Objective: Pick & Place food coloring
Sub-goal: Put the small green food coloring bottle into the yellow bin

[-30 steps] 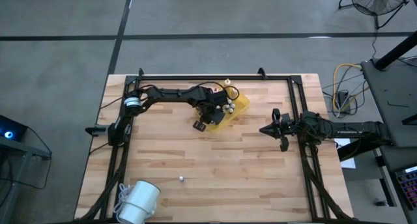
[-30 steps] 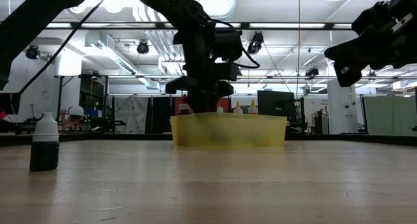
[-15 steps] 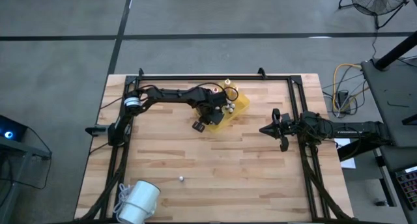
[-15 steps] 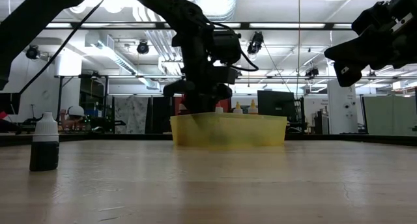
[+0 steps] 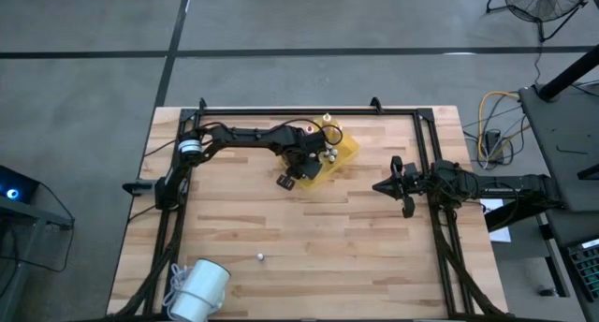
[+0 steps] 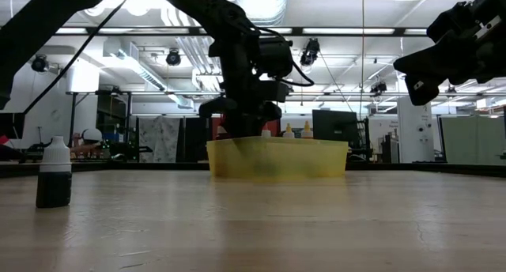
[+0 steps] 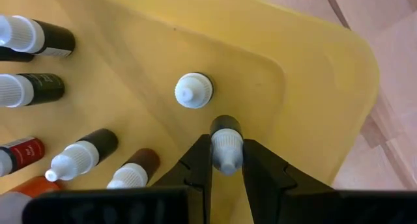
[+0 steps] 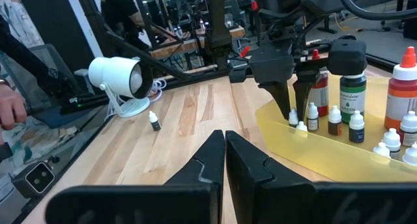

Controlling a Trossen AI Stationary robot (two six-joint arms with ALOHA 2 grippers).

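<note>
Progress looks well advanced; several small bottles [image 7: 39,87] already sit inside the yellow tray [image 7: 313,74]; the left gripper [image 7: 227,160], above the tray's floor, pinches one white-capped dropper bottle [image 7: 226,140] not yet released; one dark bottle [image 8: 154,120] remains out on the table far from the tray; the right gripper [image 8: 225,160] waits shut, well aside.

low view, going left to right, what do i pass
small dark dropper bottle with a white cap standing alone on the wood → left arm's tool reaching down into the tray → translucent yellow plastic tray → right arm's dark tool held high at the edge
</note>
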